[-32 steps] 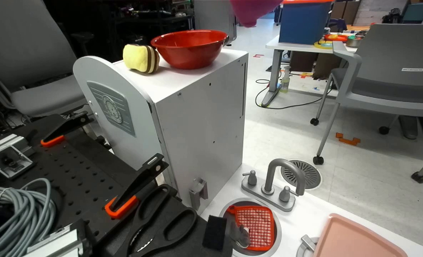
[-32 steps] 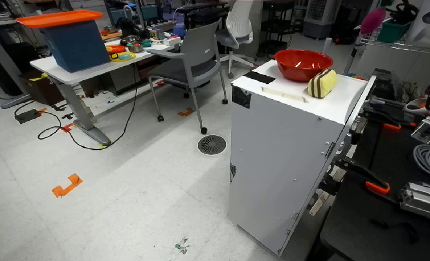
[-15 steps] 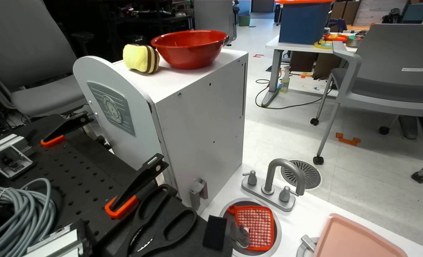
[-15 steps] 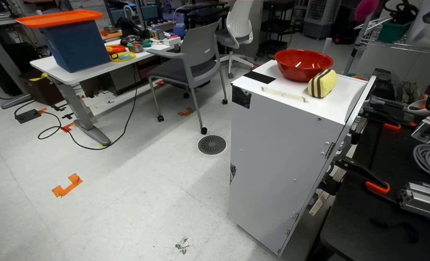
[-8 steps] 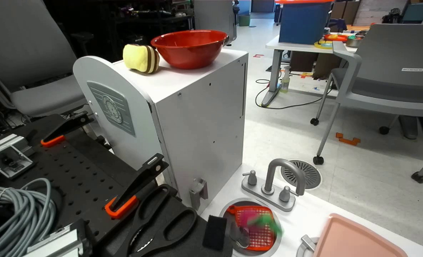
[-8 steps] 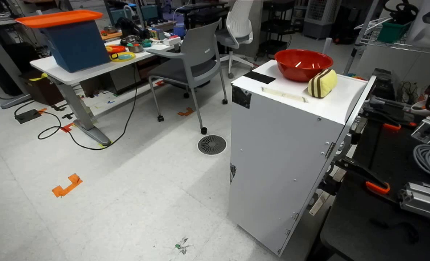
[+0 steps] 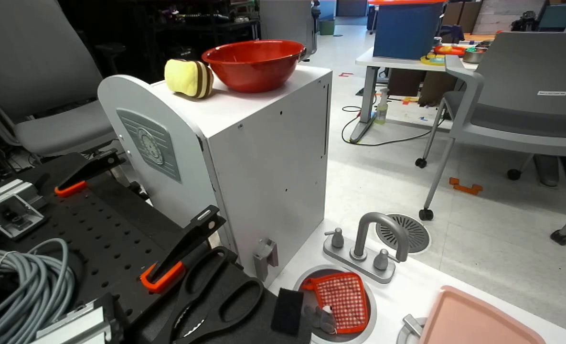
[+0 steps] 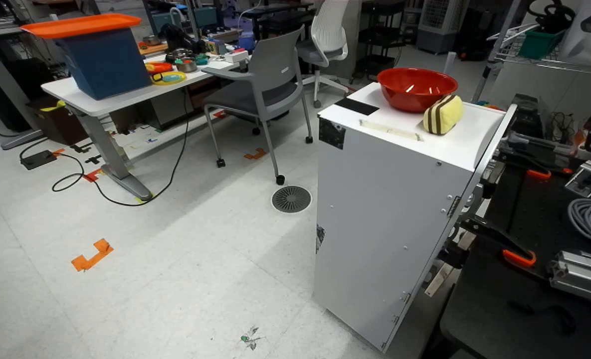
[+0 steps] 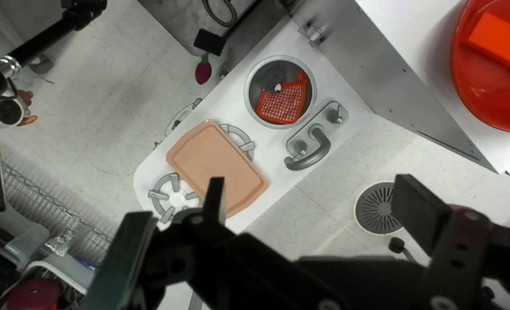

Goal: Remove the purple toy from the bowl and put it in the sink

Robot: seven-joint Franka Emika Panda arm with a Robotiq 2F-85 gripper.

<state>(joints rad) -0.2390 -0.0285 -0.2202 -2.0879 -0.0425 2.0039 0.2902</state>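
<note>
Tall white box-shaped cabinet (image 7: pixel 273 157): its flat top works as a raised stand, presumably to give the arm a height to lift from.

Low white table (image 9: pixel 272 150): set against the cabinet's side, well below its top.

Wide, glossy red bowl with a thin rim (image 7: pixel 259 76): upright on the cabinet top, level and likely steady. Nothing purple in the part of its inside that shows.

Round grey sink (image 9: pixel 246 92): let into the table; the drop target.

End effector (image 9: pixel 313 193): fingers spread wide, nothing between them. Judged a release posture. Seen in the wrist view only.

Grey curved faucet (image 7: pixel 361 236): stands just beside the sink, so an approach from the opposite side seems safer.

Soft yellow toy with brown stripes (image 7: pixel 187 79): just beside the bowl; contact cannot be told. Probably a bystander.

Red-and-white checked fabric pad (image 9: pixel 282 103): lies in the sink, covering much of the bottom; might cushion a drop, or let a light object skip off.

Small rounded purple toy with a green end (image 9: pixel 203 72): beyond the table's edge, apart from it; cannot tell whether it rests on anything. Out of the bowl, not in the sink: task half met, in my judgement. Next move calls for recovering it, likely hard if it lies low.
</note>
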